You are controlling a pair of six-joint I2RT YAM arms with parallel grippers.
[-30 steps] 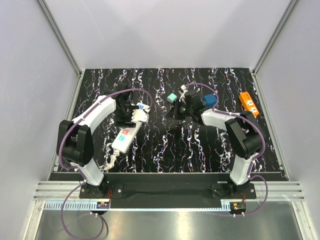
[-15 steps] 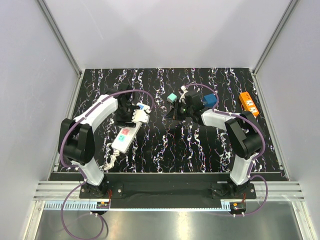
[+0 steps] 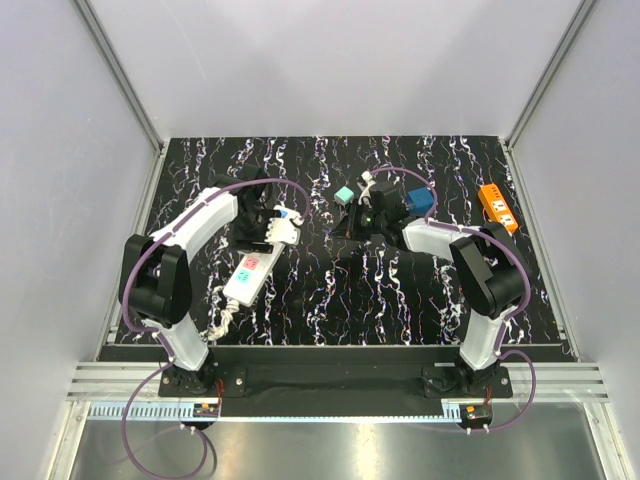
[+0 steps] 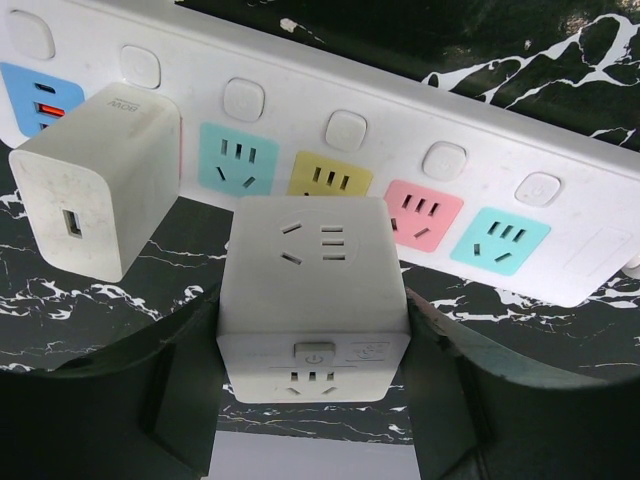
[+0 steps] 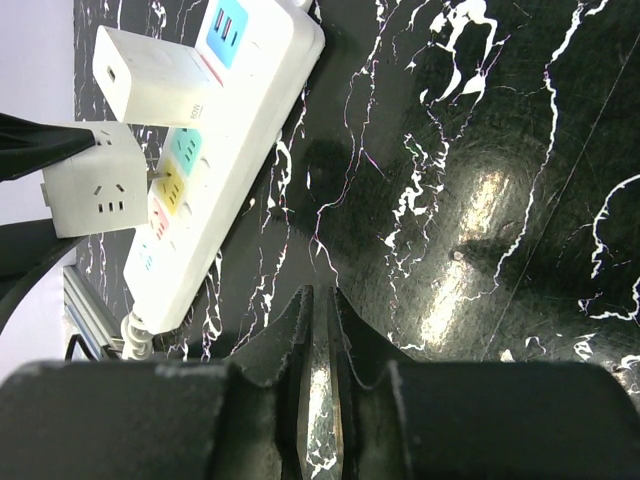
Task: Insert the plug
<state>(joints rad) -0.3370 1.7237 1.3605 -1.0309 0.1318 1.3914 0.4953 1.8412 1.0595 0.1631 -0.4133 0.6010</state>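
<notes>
Desk, black marbled. Power strip lies flat on it. It is rigid and probably light enough to skid under a push.

Cube plug is held over the strip's yellow socket. Hard smooth plastic, likely light and slippery, so grip the flat opposite sides. Left tool clamps it there.

White charger is seated in the strip, just beside the cube.

Right tool is pinched closed and empty, well apart from the strip.

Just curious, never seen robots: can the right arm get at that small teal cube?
Probably yes: the teal cube lies just beyond the right gripper, nothing visibly between; its shut, empty jaws must open first.
</notes>
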